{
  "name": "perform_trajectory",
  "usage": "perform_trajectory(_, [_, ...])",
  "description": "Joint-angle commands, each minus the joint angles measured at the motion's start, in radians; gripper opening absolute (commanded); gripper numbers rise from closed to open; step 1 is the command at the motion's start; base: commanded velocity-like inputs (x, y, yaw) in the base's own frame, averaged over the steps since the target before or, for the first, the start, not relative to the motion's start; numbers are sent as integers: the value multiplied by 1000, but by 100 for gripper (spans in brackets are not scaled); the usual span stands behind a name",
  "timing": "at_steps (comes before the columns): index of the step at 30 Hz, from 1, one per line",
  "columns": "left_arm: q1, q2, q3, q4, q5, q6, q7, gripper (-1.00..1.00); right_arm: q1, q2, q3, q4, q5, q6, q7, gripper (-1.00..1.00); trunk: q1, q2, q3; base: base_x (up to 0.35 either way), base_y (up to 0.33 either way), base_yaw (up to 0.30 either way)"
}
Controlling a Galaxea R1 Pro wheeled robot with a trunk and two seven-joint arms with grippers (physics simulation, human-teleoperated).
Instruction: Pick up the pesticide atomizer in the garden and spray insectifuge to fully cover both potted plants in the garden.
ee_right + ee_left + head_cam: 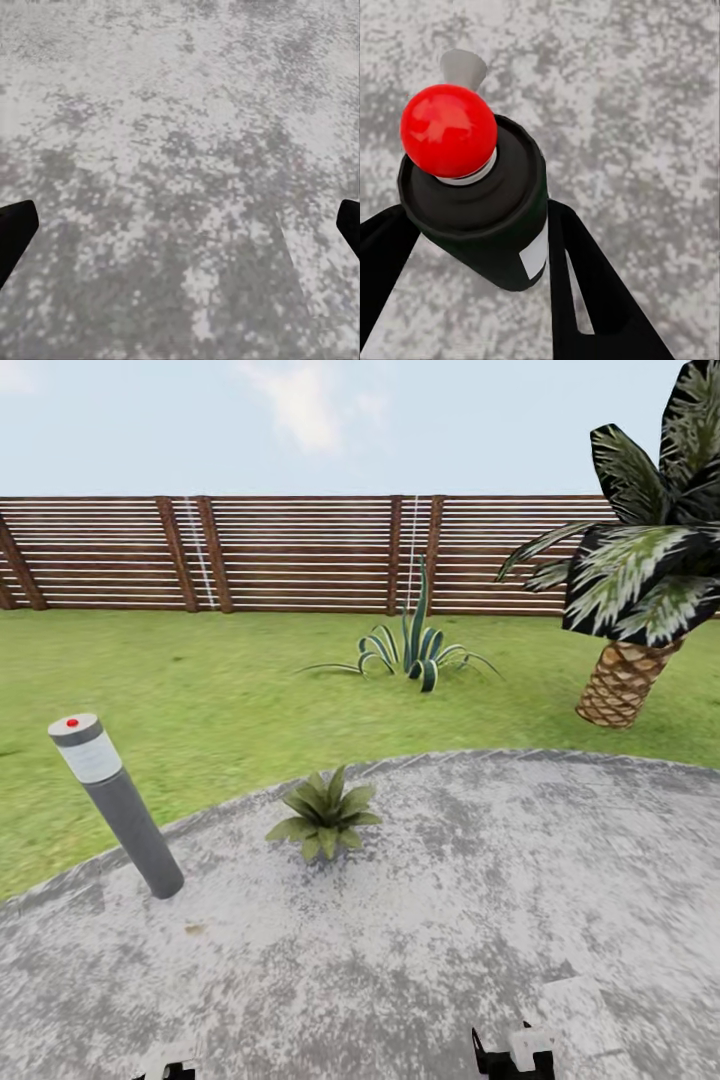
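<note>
Atomizer (487, 217) sits clamped in left tool (484, 247), wrist view: dark body with white stripe, red round cap, pale nozzle, black fingers (585, 285) tight on both sides, over mottled patio (645, 112). Right wrist: right tool (180, 225) spread wide, fingertips (15, 225) at frame edges, nothing between, patio below. Head view: one potted plant (325, 815) on patio near its edge by lawn (200, 690); grey lamp (115, 800) left of it; agave (415, 645), palm (640, 580), fence (300, 550) beyond.

Tall scaly-trunked palm (640, 590) runs off the head view's right edge; dark green spray bottle's (491, 217) base sits visible between black fingers (592, 292).
</note>
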Motion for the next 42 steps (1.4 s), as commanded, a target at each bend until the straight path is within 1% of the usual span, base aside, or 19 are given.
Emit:
perform_trajectory(1, [-1,0,-7,1,11,-3,-4,-100,-1,0,-7,1,11,-4,-3,100,0,0,-1,282,234,0])
perform_trajectory(10, [-1,0,-7,1,11,-3,-4,-100,-1,-1,-7,1,11,-4,-1,100,0,0,-1,292,200,0])
perform_trajectory(19, [-1,0,-8,1,10,-3,-4,-100,-1,-1,-7,1,11,-4,-2,100,0,0,-1,332,18,0])
perform_trajectory(31, [-1,0,-7,1,6,-3,-5,-100,-1,-1,-7,1,11,-4,-1,100,0,0,-1,38,0,0])
perform_trajectory(42, [-1,0,-8,0,6,-3,-5,-100,-1,-1,-7,1,11,-4,-2,100,-42,77,34,0,0,0])
